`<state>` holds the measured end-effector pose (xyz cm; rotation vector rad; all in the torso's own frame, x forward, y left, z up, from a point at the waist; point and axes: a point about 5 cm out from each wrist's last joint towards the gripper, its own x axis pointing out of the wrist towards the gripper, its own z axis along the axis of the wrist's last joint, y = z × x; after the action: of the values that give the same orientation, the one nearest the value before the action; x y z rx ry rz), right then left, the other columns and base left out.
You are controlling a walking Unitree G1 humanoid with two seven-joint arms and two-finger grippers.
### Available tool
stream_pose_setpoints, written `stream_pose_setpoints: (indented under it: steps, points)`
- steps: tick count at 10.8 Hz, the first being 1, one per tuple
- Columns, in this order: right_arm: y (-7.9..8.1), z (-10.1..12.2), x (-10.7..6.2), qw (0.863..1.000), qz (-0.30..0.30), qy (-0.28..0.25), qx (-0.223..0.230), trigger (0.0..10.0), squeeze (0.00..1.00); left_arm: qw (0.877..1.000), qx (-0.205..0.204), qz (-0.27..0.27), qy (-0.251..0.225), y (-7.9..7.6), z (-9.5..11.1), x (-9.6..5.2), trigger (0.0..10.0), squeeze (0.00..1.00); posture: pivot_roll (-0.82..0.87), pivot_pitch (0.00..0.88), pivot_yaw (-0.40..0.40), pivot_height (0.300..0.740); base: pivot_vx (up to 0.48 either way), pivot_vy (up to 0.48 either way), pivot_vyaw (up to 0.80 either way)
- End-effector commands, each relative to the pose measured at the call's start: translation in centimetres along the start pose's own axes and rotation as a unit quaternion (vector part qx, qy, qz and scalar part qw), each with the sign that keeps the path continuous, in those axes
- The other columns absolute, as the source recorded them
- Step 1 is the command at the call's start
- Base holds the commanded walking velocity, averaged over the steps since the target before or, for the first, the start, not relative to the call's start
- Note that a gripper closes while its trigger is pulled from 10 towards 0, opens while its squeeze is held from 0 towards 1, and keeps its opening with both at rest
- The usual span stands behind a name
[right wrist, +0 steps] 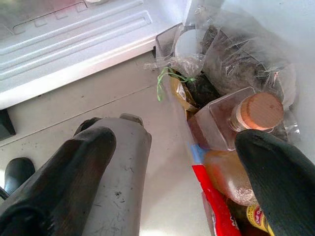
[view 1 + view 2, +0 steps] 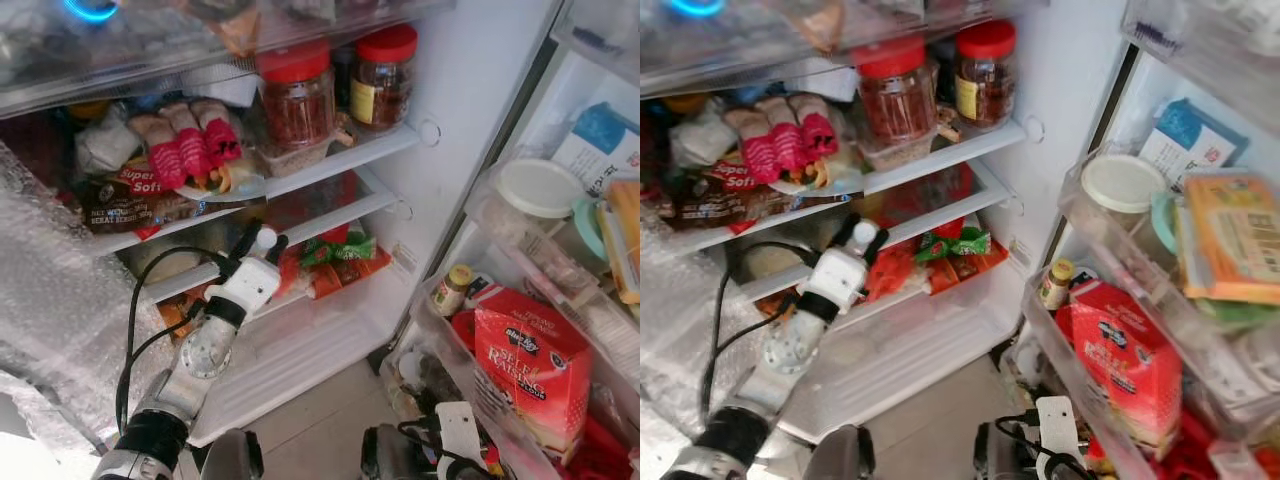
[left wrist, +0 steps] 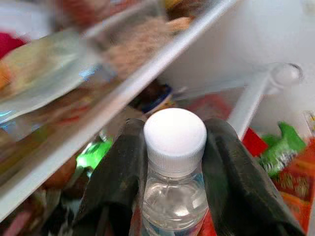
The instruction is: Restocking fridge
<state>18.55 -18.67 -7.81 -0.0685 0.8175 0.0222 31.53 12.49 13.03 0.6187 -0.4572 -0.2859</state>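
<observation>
Between the fingers of the left gripper (image 3: 174,162) sits a white-capped water bottle (image 3: 175,169), clamped at the neck, just below a fridge shelf (image 2: 330,160). Right gripper (image 1: 172,172) hangs spread wide near the door bin (image 2: 500,420).

The red box (image 2: 530,365) in the door reads "SELF RAISING" — the bread bag (image 2: 135,195), "Super Soft".

white-cap clear bottle (image 3: 174,162), red-lid jars (image 2: 298,95), red box (image 2: 530,362)

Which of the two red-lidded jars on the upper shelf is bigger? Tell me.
The left jar, with reddish contents, is the bigger. The right jar beside the fridge wall is narrower, holds darker contents and has a yellow label.
</observation>
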Motion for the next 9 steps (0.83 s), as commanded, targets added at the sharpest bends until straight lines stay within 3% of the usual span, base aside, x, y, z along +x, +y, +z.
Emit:
stream_pose_setpoints:
  steps: [1, 2, 3, 5, 6, 7, 8, 9]
  points:
    - [0.6, -4.5, -1.4, 0.996, 0.009, 0.088, 0.002, 10.0, 0.0, 0.999, 0.029, -0.024, -0.012, -0.7, -0.1, -0.5, 10.0, 0.0, -0.14, 0.184, -0.003, 0.633, 0.0, 0.0, 0.0]
    - [0.7, -4.4, -1.3, 0.996, 0.011, 0.084, 0.006, 10.0, 0.0, 0.996, 0.068, -0.065, 0.004, -1.4, -1.5, -1.6, 10.0, 0.0, -0.14, 0.186, -0.004, 0.633, 0.0, 0.0, 0.0]
    - [0.6, -4.3, -1.3, 0.997, 0.01, 0.079, 0.011, 10.0, 0.0, 0.991, 0.126, -0.05, 0.02, -1.1, -2.8, -2.3, 10.0, 0.0, -0.15, 0.187, -0.006, 0.633, 0.0, 0.0, 0.0]
    - [0.5, -4.3, -1.3, 0.997, 0.01, 0.077, 0.012, 10.0, 0.0, 0.969, 0.246, -0.003, -0.039, 0.0, -2.3, -1.6, 10.0, 0.0, -0.15, 0.192, -0.013, 0.633, 0.0, 0.0, 0.0]
    - [0.6, -4.3, -1.3, 0.997, 0.011, 0.077, 0.011, 10.0, 0.0, 0.972, 0.235, 0.026, 0.001, 0.5, -3.3, -1.9, 10.0, 0.0, -0.15, 0.193, -0.012, 0.633, 0.0, 0.0, 0.0]
    - [0.6, -4.3, -1.3, 0.997, 0.012, 0.075, 0.013, 10.0, 0.0, 0.981, 0.122, 0.115, 0.096, 1.4, -5.2, -3.1, 10.0, 0.0, -0.15, 0.193, -0.012, 0.633, 0.0, 0.0, 0.0]
    - [0.6, -4.3, -1.3, 0.997, 0.012, 0.075, 0.013, 10.0, 0.0, 0.977, 0.028, 0.15, 0.148, 1.5, -6.1, -3.7, 10.0, 0.0, -0.15, 0.192, -0.013, 0.633, 0.0, 0.0, 0.0]
    - [0.6, -4.2, -1.3, 0.997, 0.013, 0.074, 0.012, 10.0, 0.0, 0.953, -0.135, 0.134, 0.237, 0.0, -7.7, -4.4, 10.0, 0.0, -0.15, 0.189, -0.014, 0.633, 0.0, 0.0, 0.0]
